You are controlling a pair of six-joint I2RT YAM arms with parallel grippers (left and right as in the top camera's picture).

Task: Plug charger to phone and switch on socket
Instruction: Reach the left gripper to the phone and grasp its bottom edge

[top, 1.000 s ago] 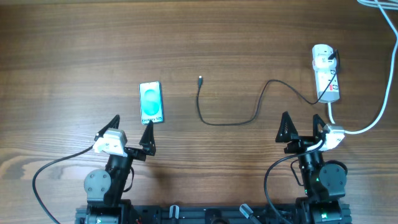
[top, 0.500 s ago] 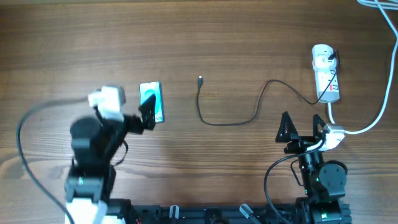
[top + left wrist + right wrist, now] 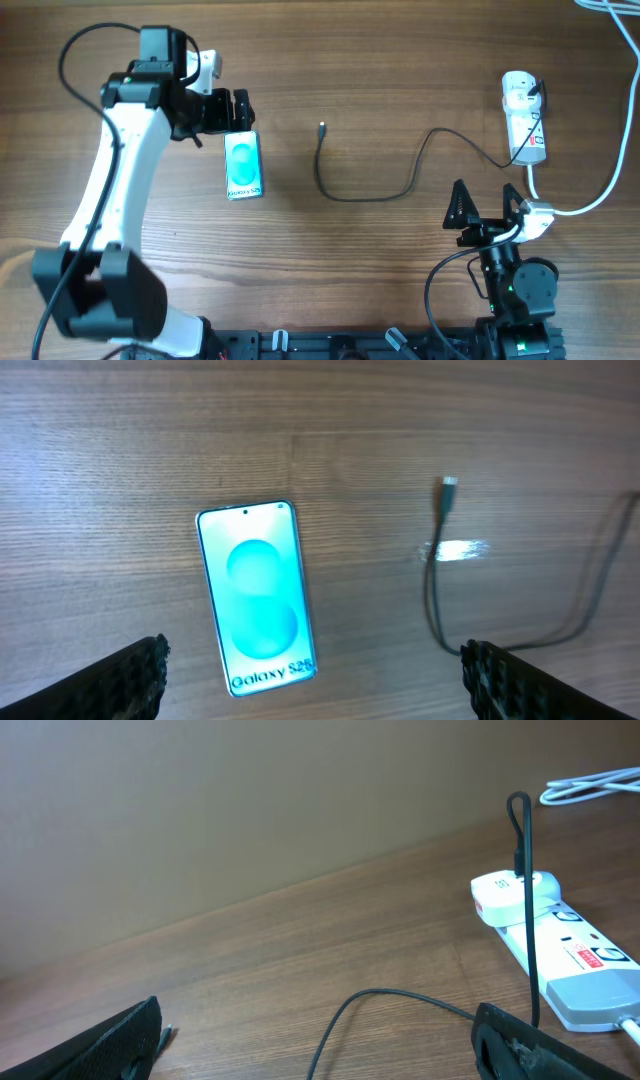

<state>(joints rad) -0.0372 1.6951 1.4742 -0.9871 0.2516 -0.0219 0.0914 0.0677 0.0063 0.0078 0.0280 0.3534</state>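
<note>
The phone [image 3: 244,165] lies flat on the wooden table, cyan screen up; it fills the middle of the left wrist view [image 3: 255,605], "Galaxy S25" end nearest my fingers. My left gripper [image 3: 230,112] is open and empty, hovering above the phone. The thin black charger cable [image 3: 375,195] curves from its small connector tip [image 3: 322,128] [image 3: 447,487] to the white socket strip [image 3: 524,117] [image 3: 560,935] at the far right. My right gripper [image 3: 486,205] is open and empty, near the front edge, the cable [image 3: 400,1000] ahead of it.
A thick white cord [image 3: 610,180] runs from the strip's near end out to the right and up to the back right corner. The strip carries a white plug [image 3: 515,890] with the black cable rising from it.
My left arm has swung from the front edge out over the table and now hovers above the phone. The right arm, phone and cable have not moved.
</note>
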